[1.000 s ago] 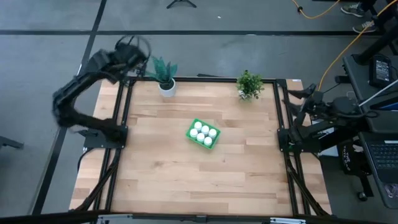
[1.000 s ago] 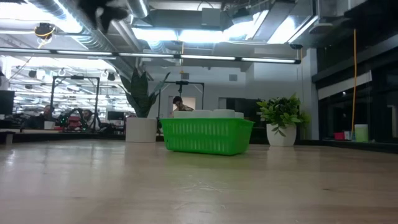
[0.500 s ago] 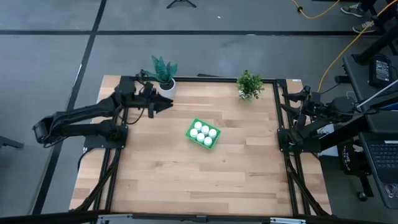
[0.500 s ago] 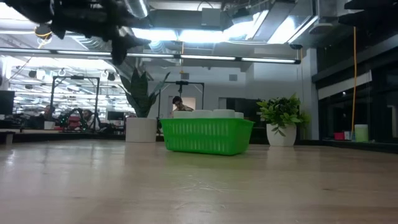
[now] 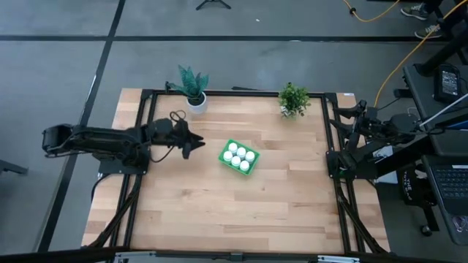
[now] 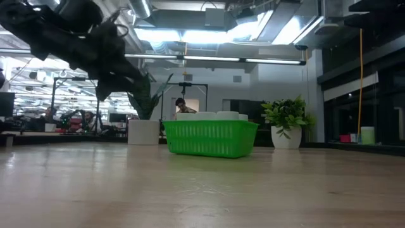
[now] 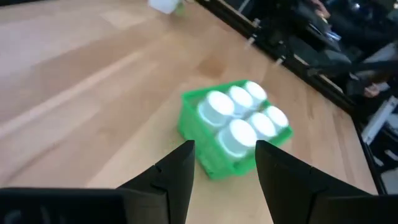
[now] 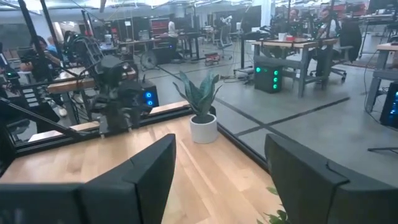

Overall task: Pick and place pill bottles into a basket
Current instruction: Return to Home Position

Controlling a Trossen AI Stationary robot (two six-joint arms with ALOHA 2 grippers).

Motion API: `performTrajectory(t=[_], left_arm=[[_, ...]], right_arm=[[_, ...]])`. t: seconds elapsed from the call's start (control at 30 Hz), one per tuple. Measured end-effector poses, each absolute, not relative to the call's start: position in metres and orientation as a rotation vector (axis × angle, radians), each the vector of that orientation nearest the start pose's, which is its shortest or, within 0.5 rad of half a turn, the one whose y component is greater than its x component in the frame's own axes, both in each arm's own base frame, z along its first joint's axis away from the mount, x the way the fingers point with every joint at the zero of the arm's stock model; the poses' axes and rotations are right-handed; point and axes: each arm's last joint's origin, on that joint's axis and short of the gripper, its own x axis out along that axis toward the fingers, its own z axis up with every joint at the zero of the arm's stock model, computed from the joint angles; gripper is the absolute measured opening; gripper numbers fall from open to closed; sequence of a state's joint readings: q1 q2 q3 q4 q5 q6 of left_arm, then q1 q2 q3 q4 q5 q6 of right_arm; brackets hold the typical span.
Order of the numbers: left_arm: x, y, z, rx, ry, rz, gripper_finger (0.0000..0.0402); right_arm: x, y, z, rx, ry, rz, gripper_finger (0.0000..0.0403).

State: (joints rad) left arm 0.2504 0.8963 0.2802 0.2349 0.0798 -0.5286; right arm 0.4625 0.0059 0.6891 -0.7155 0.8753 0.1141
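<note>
Six pill bottles (image 5: 239, 155) stand upright and packed together inside the green basket (image 6: 211, 140), which sits slightly above the centre of the table (image 5: 219, 212) in the high view; no bottle lies loose on the wood. Left gripper (image 5: 194, 143): just left of the basket, clear of it and raised off the table, its tips pointing toward the basket; the left wrist view shows its fingers (image 7: 177, 171) apart with nothing between them. Right gripper (image 8: 217, 168): parked at the right edge of the frame, well apart from the basket, jaws likewise spread and empty. Two potted plants (image 5: 194, 91) (image 5: 293, 98) stand along the table's upper edge. Judged from this layout, the left arm is still reaching toward the basket. Main hazard: a low or forward swing of the left arm would catch the basket's near wall, sliding it or toppling bottles. Secondary hazard: a swing toward the upper left would brush the white-potted plant nearest that arm.
</note>
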Motion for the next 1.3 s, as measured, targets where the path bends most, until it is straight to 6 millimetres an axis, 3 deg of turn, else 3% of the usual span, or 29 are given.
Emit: performTrajectory(t=[0.2, 0.33, 0.5, 0.7, 0.83, 0.97, 1.3], left_arm=[[0.177, 0.027, 0.181, -0.569, 0.389, 0.198, 0.0166], [0.179, 0.026, 0.193, -0.571, 0.377, 0.171, 0.0165], [0.179, 0.025, 0.192, -0.570, 0.380, 0.171, 0.0162], [0.156, 0.021, 0.173, -0.561, 0.291, 0.148, 0.0167], [0.132, 0.018, 0.147, -0.560, 0.264, 0.140, 0.0168], [0.117, 0.016, 0.132, -0.567, 0.355, 0.166, 0.0169], [0.104, 0.016, 0.160, -0.533, 0.035, 0.158, 0.0169]], right_arm=[[0.005, -0.023, 0.303, 0.079, 0.004, -0.419, 0.0247], [0.004, -0.023, 0.303, 0.075, 0.005, -0.448, 0.0247], [0.005, -0.023, 0.303, 0.069, 0.009, -0.457, 0.0247], [0.006, -0.023, 0.302, 0.066, 0.010, -0.470, 0.0247], [0.005, -0.023, 0.301, 0.064, 0.012, -0.481, 0.0247], [0.005, -0.023, 0.301, 0.065, 0.011, -0.481, 0.0247], [0.007, -0.023, 0.300, 0.069, 0.009, -0.481, 0.0247]])
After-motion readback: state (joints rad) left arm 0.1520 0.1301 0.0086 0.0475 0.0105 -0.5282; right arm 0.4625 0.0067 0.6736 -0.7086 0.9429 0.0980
